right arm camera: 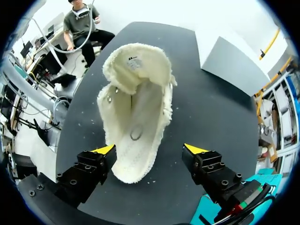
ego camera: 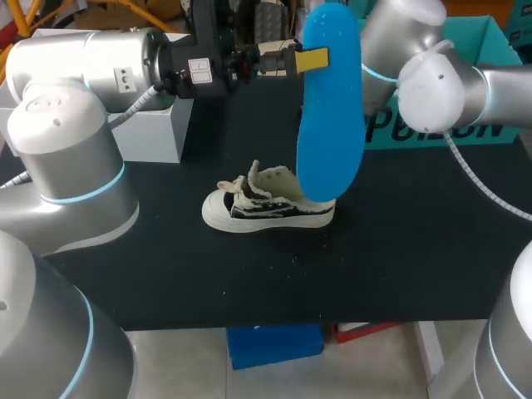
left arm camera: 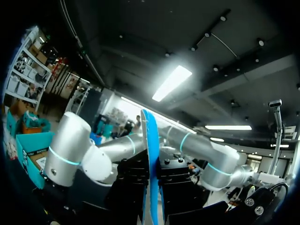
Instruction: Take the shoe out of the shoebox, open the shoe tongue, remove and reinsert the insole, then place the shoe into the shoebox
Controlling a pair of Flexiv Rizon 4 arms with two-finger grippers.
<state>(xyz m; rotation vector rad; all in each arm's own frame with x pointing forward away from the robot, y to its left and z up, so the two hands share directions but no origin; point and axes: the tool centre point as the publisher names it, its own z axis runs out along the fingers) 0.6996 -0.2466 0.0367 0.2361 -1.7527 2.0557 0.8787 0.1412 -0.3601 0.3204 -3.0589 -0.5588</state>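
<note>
Reinserting the blue insole (ego camera: pixel 331 100) looks to be the step in hand. It hangs upright well above the counter (ego camera: pixel 374 274). The left jaws, at the end of the left arm (ego camera: pixel 91 58), are clamped on it from both sides near its upper end, and the left wrist view shows it edge-on between them. Its lower end hangs over the heel of the sneaker (ego camera: pixel 266 204), which stands on its sole mid-counter with its toe to the left.

To do this well, I would lead the lower end into the opening at a slant and slide it along the footbed. Pushing straight down would probably buckle so soft a sheet.

The right jaws hover over the sneaker, apart and empty, one on each side of the heel end. From there they could steady the shoe. The fleecy tongue (right arm camera: pixel 138 65) is folded outward, so the mouth is open, though the lining may drag on the insole.

A white box (ego camera: pixel 154 129) sits far left and the teal shoebox (ego camera: pixel 499 41) far right, both well apart from the sneaker. The right arm (ego camera: pixel 432 83) crowds the space just right of the insole.
</note>
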